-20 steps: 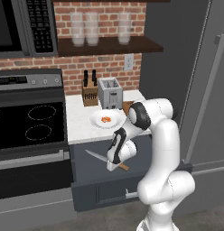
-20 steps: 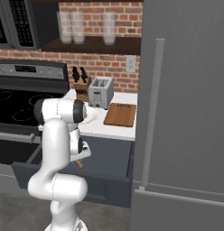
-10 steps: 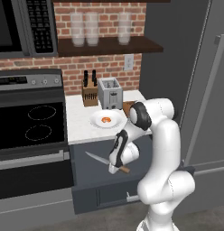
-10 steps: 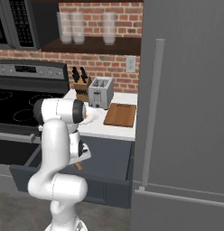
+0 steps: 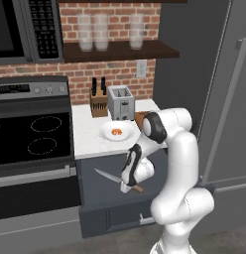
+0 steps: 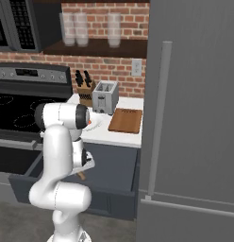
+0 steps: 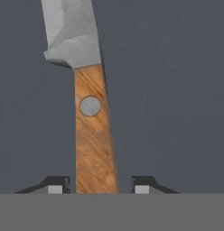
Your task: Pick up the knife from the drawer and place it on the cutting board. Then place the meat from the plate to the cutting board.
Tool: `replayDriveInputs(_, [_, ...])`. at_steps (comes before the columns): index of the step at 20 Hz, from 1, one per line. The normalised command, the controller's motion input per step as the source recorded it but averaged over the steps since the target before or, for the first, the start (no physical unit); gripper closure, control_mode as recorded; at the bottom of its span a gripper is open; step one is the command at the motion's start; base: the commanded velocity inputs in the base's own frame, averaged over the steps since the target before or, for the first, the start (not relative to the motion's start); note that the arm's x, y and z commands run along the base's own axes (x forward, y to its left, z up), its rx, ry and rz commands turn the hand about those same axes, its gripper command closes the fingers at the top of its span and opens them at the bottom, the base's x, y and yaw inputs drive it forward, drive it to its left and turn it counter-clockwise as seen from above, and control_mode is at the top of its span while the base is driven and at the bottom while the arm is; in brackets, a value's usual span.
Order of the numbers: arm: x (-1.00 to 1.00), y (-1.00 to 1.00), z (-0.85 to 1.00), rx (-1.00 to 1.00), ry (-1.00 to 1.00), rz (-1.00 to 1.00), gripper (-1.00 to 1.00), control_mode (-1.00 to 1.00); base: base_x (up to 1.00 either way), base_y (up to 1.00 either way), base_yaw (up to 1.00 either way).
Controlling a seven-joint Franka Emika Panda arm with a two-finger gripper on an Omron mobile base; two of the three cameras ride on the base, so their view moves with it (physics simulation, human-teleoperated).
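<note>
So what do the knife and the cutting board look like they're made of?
The knife: handle looks like varnished brown wood, with visible grain and a round grey rivet; blade looks like matte grey steel. The cutting board: apparently reddish-brown wood, smooth, though grain is too small to confirm.

Standing at an open dark grey drawer (image 5: 112, 218) under a white counter (image 5: 88, 141). Reaching a white arm down, gripper (image 5: 127, 186) pointing into the drawer and open around the knife's brown handle, silver blade pointing left. Sitting on the counter: a white plate (image 5: 117, 133) carrying orange-red meat (image 5: 116, 131), a toaster (image 5: 120, 101), a knife block (image 5: 98, 101).
</note>
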Motion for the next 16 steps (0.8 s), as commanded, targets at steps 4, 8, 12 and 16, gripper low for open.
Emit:
replayDriveInputs(4, [-1.0, -0.33, -0.56, 0.0, 0.0, 0.01, 1.0, -1.0, 0.0, 0.0, 0.0])
replayDriveInputs(8, [-1.0, -0.38, -0.32, 0.01, 0.0, 0.01, 1.0, -1.0, 0.0, 0.0, 0.0])
replayDriveInputs(12, [-0.84, -0.58, 0.14, 0.04, -0.01, 0.0, 1.0, -1.0, 0.0, 0.0, 0.0])
replayDriveInputs(16, [-0.66, -0.5, 0.69, 0.02, -0.02, 0.01, 1.0, -1.0, 0.0, 0.0, 0.0])
